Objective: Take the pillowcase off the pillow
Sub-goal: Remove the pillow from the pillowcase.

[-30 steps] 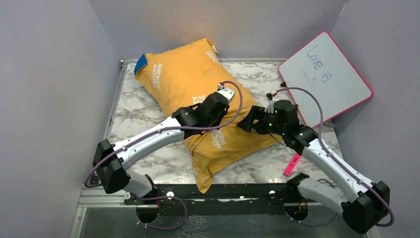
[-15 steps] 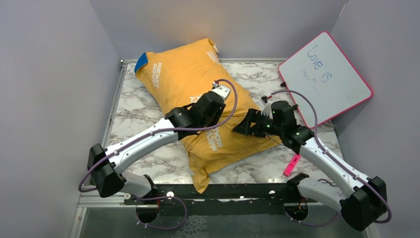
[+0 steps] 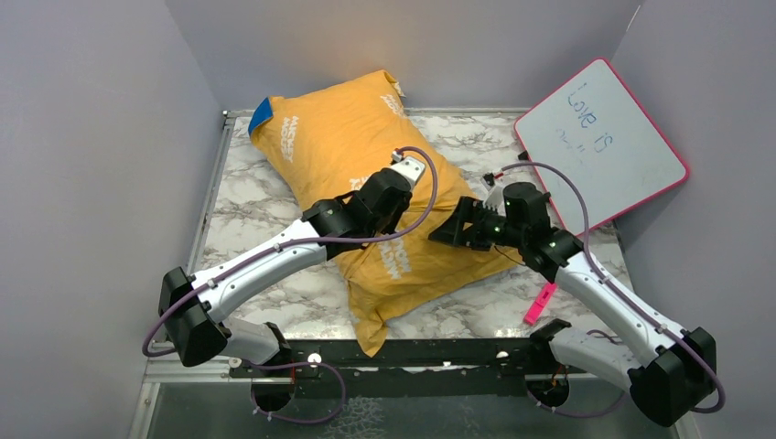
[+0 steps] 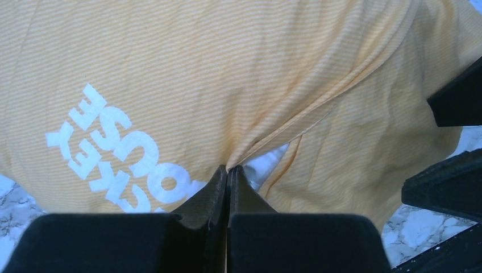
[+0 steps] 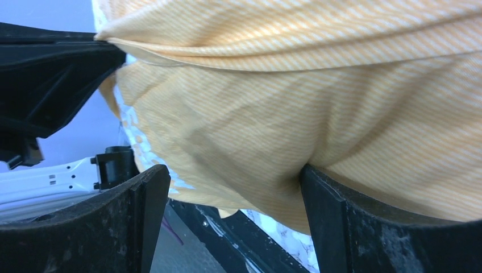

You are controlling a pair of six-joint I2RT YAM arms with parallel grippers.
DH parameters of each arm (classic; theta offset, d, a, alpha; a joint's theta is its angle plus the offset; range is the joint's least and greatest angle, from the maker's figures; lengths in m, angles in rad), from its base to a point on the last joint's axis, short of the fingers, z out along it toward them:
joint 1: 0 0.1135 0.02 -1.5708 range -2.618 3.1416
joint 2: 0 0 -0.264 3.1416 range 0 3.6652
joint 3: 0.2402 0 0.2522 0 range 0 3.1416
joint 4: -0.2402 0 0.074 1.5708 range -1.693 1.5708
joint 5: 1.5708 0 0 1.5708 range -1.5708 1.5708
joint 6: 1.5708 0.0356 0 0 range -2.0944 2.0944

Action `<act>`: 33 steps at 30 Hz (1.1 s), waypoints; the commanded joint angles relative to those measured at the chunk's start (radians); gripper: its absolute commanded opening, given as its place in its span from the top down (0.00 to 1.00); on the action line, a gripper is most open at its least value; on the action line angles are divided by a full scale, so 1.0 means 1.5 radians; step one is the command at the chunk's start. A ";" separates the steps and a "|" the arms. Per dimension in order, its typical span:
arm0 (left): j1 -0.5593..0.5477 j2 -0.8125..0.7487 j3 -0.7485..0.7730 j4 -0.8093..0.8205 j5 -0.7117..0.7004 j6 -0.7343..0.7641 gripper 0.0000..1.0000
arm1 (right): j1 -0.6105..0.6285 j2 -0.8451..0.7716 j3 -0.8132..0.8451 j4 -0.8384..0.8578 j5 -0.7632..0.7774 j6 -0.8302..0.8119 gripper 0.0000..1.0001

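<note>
The pillowcase (image 3: 339, 151), orange-yellow side up with white lettering and a blue corner at the far left, covers the pillow and lies diagonally across the marble table. My left gripper (image 3: 416, 187) is shut on a pinched fold of the pillowcase (image 4: 227, 85) near its middle. A sliver of white pillow (image 4: 267, 164) shows through a gap right beside the left fingertips. My right gripper (image 3: 444, 236) is open at the pillowcase's right edge; one finger (image 5: 327, 205) presses into the fabric (image 5: 273, 114) and the other finger (image 5: 142, 199) stands free of it.
A pink-edged whiteboard (image 3: 599, 142) leans at the back right. A pink marker (image 3: 539, 304) lies near the right arm's base. Grey walls close in left, back and right. A black rail (image 3: 384, 352) runs along the table's near edge.
The left arm has shifted slightly to the left, holding the fold. The right gripper has shifted left into the pillowcase's right edge.
</note>
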 commanded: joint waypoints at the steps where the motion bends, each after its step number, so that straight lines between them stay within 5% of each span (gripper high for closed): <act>1: 0.015 -0.002 0.011 0.017 -0.038 0.001 1.00 | 0.002 -0.010 0.047 0.004 -0.058 0.013 0.11; 5: 0.030 -0.002 0.012 0.027 -0.007 -0.033 1.00 | 0.004 0.016 0.089 -0.046 -0.006 0.046 0.13; 12: 0.044 -0.039 -0.089 0.161 0.191 -0.084 1.00 | 0.036 0.048 0.144 -0.098 0.131 0.110 0.17; 18: 0.045 -0.050 -0.119 0.180 0.200 -0.112 1.00 | 0.108 0.094 0.198 -0.142 0.241 0.132 0.18; 29: 0.048 -0.077 -0.137 0.190 0.197 -0.115 1.00 | 0.157 0.170 0.219 -0.098 0.296 0.199 0.24; 33: 0.049 -0.089 -0.142 0.187 0.188 -0.114 1.00 | 0.158 0.188 0.228 -0.090 0.295 0.208 0.38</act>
